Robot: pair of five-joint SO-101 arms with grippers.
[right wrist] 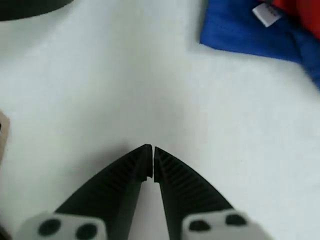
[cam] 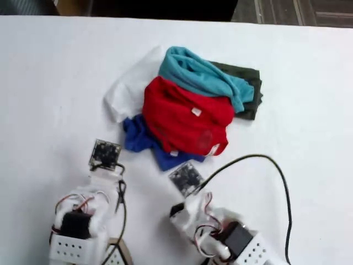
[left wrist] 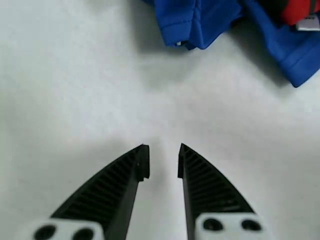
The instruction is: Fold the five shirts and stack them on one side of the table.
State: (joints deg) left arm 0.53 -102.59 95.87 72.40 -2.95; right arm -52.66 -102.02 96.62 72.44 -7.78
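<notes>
The left tool point(left wrist: 164, 161) hung just above the bare white table point(cam: 49, 83), its two black fingers spread a little with a clear gap between the tips, pinching nothing. Ahead of it, near but not touching, lay the hemmed edge of the blue shirt point(left wrist: 200, 20). A sliver of the red shirt point(cam: 185, 118) showed past the blue one in the left wrist view.

The right tool point(right wrist: 152, 162) was also low over the table, its fingers pressed almost together with only a hairline between the tips and nothing held. A corner of the blue shirt lay ahead of it and to one side, apart from the tips. A white label point(right wrist: 265, 12) rested on that cloth.

From above, the left arm point(cam: 83, 221) and right arm point(cam: 220, 234) sat at the near edge, both short of the heap. The five shirts lay unfolded in one pile at mid-table. The blue one was nearest the arms and partly under the red. A teal shirt point(cam: 201, 74) was draped over the red shirt's far side. A white shirt point(cam: 129, 91) stuck out on the left arm's side, and a dark green shirt point(cam: 249, 83) on the right arm's side. A black cable point(cam: 278, 176) looped beside the right arm.
</notes>
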